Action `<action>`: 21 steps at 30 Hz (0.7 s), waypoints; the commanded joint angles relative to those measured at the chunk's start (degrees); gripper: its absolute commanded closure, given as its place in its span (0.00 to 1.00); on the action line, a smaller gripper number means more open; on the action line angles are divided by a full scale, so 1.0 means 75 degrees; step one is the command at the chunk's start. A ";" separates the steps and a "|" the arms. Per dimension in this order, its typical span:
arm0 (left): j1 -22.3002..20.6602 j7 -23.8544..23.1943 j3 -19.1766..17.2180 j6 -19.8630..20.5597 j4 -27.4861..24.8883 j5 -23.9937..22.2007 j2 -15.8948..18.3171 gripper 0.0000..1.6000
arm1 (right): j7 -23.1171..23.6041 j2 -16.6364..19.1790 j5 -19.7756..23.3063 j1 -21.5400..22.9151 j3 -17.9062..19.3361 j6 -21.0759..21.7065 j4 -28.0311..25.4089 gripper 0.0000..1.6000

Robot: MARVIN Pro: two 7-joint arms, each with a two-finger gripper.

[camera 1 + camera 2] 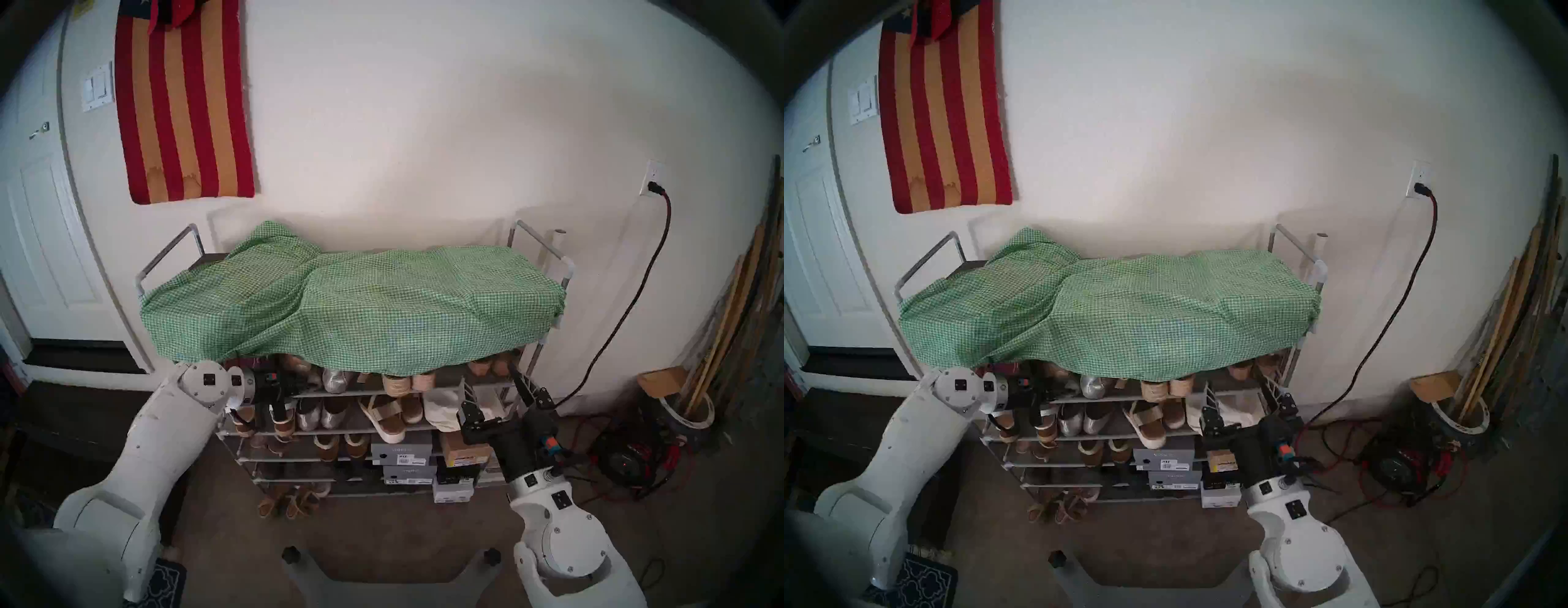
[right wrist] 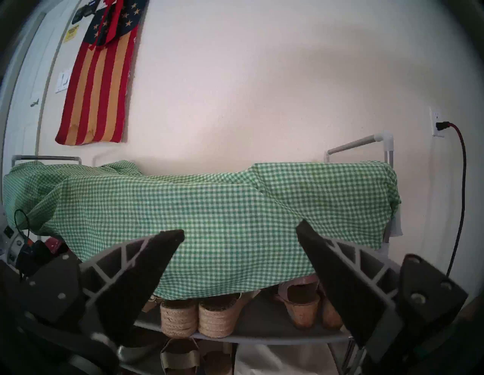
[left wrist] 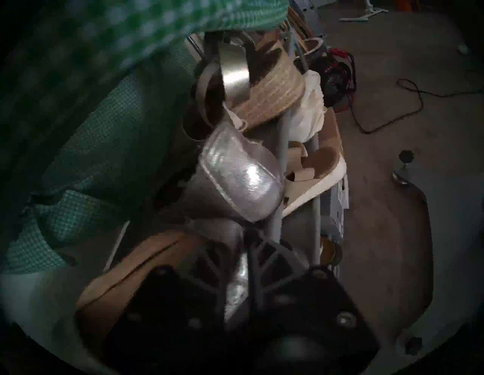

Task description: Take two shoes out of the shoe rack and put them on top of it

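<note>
The shoe rack [image 1: 169, 250] stands against the wall, its top draped with a green checked cloth [image 1: 352, 305]. My left gripper [image 1: 299, 384] reaches under the cloth's hem into the upper shelf. In the left wrist view its fingers [image 3: 275, 262] are closing on the silver wall of a flat shoe [image 3: 238, 282] with a tan insole. A second silver shoe [image 3: 241, 180] lies just beyond it on the same shelf, and shows again as the silver shoe [image 1: 335, 380] in the head view. My right gripper [image 1: 488, 373] hangs open and empty in front of the rack's right end.
Woven wedge shoes [image 2: 199, 319] sit on the upper shelf. Another silver pair [image 1: 318, 414], sandals and boots fill the lower shelves, with shoe boxes [image 1: 401, 456] at the lower right. A red cable and a cord reel [image 1: 623, 458] lie on the floor to the right.
</note>
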 commanded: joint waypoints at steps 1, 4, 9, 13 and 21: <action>0.0314 -0.0229 0.0139 -0.0100 0.0038 -0.0191 -0.0182 1.00 | -0.0001 0.0002 -0.0007 0.0018 0.0005 0.0001 -0.0007 0.00; 0.0461 -0.0113 0.0060 -0.0294 -0.0053 -0.0324 -0.0180 1.00 | -0.0001 0.0002 -0.0008 0.0018 0.0005 0.0001 -0.0007 0.00; 0.0849 -0.0053 -0.0164 -0.0570 -0.0676 -0.0717 -0.0096 1.00 | 0.0000 0.0002 -0.0008 0.0018 0.0005 0.0001 -0.0007 0.00; 0.1033 -0.0050 -0.0233 -0.0568 -0.0965 -0.0803 -0.0037 1.00 | 0.0000 0.0001 -0.0008 0.0018 0.0005 0.0002 -0.0007 0.00; 0.1113 -0.0044 -0.0297 -0.0550 -0.1058 -0.0788 -0.0048 1.00 | 0.0000 0.0001 -0.0009 0.0018 0.0005 0.0002 -0.0007 0.00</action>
